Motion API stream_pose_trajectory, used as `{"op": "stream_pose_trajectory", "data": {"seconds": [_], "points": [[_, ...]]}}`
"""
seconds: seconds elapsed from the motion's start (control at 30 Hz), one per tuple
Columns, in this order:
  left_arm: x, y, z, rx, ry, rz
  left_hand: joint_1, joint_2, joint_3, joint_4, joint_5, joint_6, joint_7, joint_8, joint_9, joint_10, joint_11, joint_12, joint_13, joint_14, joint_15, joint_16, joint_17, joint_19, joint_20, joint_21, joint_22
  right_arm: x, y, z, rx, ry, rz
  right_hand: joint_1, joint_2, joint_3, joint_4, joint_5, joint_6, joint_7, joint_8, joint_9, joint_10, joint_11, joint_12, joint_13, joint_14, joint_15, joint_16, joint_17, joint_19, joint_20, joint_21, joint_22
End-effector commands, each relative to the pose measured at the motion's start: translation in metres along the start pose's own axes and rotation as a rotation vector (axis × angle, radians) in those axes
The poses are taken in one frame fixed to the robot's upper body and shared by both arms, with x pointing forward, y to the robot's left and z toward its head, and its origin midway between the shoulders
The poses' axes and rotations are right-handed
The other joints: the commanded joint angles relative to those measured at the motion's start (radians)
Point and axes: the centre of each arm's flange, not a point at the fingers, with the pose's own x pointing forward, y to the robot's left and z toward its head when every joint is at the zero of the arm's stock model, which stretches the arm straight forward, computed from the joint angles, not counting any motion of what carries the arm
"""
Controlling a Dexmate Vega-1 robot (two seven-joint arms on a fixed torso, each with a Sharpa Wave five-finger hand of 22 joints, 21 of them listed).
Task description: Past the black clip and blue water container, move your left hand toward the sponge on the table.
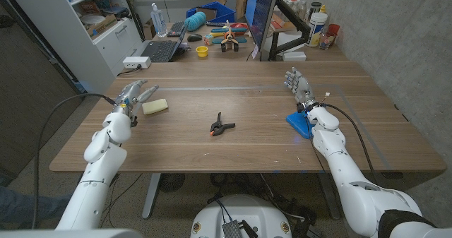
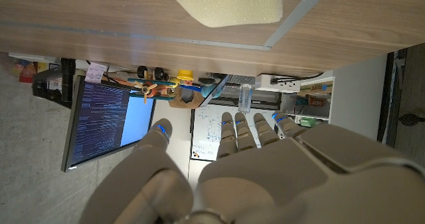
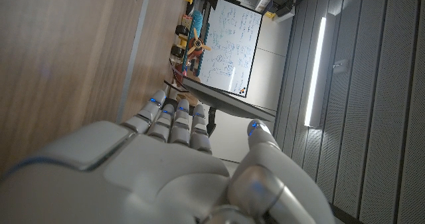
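One pale yellow sponge [image 1: 155,106], a flat porous block, lies on the left part of the wooden table [image 1: 240,143]. One black clip [image 1: 221,125] with orange tips sits mid-table; one blue container [image 1: 299,123] is at the right. The left hand [image 1: 134,94] is just left of the sponge, fingers spread, holding nothing. The right hand [image 1: 299,85], beyond the container, has its fingers apart, empty.
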Motion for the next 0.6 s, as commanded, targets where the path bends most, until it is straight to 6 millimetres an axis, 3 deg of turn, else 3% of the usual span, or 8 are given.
{"op": "stream_pose_trajectory", "data": {"seconds": [0.03,0.6], "points": [[0.008,-0.016,0.006,0.076,0.015,-0.028,0.013,0.001,-0.001,-0.006,0.006,0.015,-0.002,0.008,0.006,0.012,-0.005,0.003,0.001,0.012,-0.003,0.006,0.001,0.004,-0.004,-0.003,0.002,0.0,-0.004,0.0,0.004,-0.002,0.004,0.0,0.008,-0.005,-0.001,0.006,0.011,-0.001,0.003,0.001,0.007,0.002,0.0,0.006,0.01,0.0,-0.004,0.002,0.012,-0.002,-0.002,0.004],[0.017,-0.034,-0.001,0.093,0.065,-0.062,0.018,0.003,-0.002,-0.008,0.008,0.029,-0.013,0.009,0.006,0.022,-0.009,0.005,0.002,0.018,0.0,0.007,0.002,0.01,-0.005,-0.008,0.003,0.001,-0.007,0.004,-0.007,-0.002,0.007,-0.001,0.009,-0.006,-0.002,0.006,0.012,-0.002,0.002,0.001,0.006,0.002,-0.001,0.006,0.011,0.001,-0.004,0.002,0.014,-0.001,-0.008,0.004]]}}
